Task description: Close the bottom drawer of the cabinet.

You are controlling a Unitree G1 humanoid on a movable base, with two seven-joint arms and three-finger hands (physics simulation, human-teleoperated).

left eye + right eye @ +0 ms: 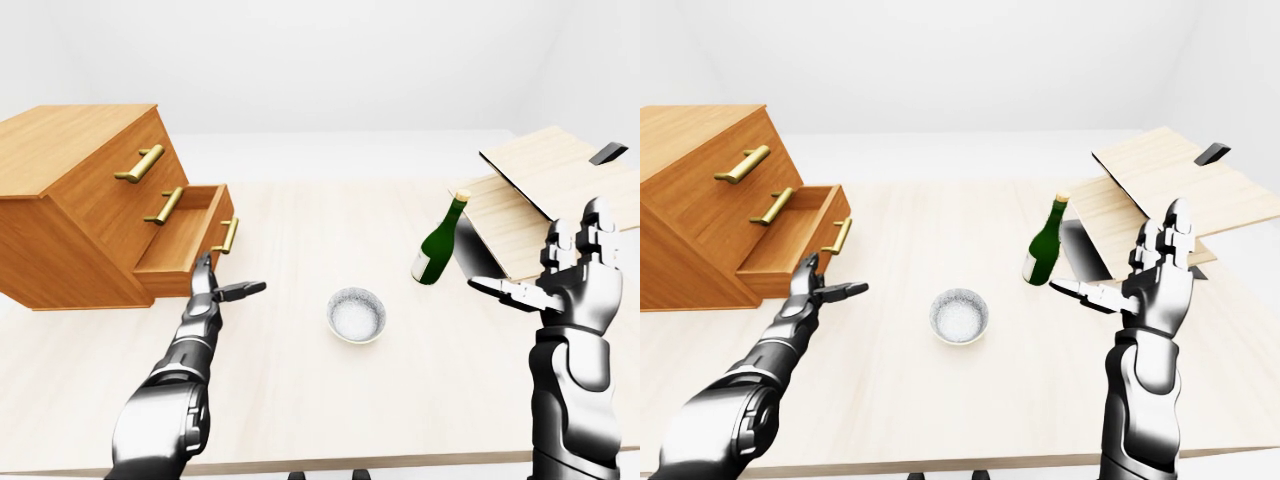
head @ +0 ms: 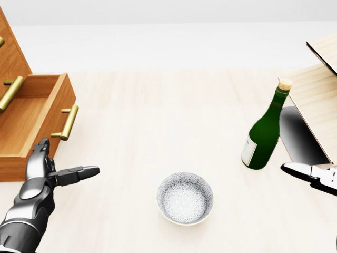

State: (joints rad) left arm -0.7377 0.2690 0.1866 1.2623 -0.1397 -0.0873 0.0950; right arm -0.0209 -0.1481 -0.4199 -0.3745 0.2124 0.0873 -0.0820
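left hand (image 1: 212,291) fingers spread, at the bottom drawer (image 1: 188,240) face, gripping nothing.
thumb points right in the left-eye view, fingertips just below the drawer's brass handle (image 1: 229,236); contact unclear. drawer sticks partway out of the cabinet (image 1: 84,202) at the table's (image 1: 300,380) left. right hand (image 1: 1155,272) raised, fingers released, near the green bottle (image 1: 1042,244). bowl (image 1: 356,315) sits mid-table.

I see the open wooden bottom drawer (image 2: 32,126) with its brass bar handle (image 2: 68,122) at left, my left hand (image 2: 45,171), fingers (image 2: 79,172) spread, just below it on the pale table (image 2: 158,116).
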